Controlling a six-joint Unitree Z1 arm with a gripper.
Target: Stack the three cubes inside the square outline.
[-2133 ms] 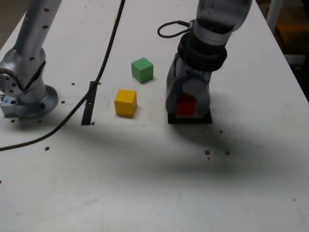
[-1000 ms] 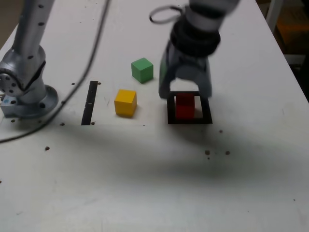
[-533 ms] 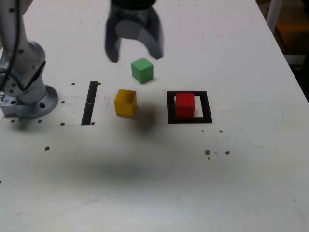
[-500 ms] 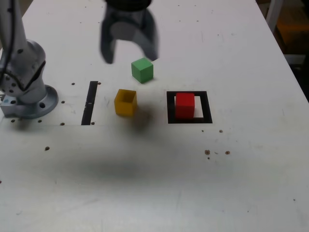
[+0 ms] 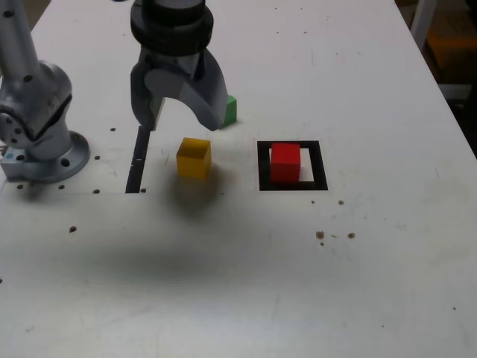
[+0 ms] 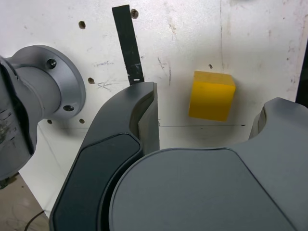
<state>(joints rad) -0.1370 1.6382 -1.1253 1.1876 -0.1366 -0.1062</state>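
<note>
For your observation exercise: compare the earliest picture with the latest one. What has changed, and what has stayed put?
The gripper let go of the red cube, leaving it inside the square outline, then rose and swung toward the exterior view's left. It now hangs with open jaws above the yellow cube, partly hiding the green cube. Yellow cube, green cube and black bar stayed put.

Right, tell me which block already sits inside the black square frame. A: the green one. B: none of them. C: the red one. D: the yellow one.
C: the red block stands inside the black square frame, while the yellow block sits on bare table to the exterior view's left of it and the green block peeks out behind the open, empty pincer.
</note>
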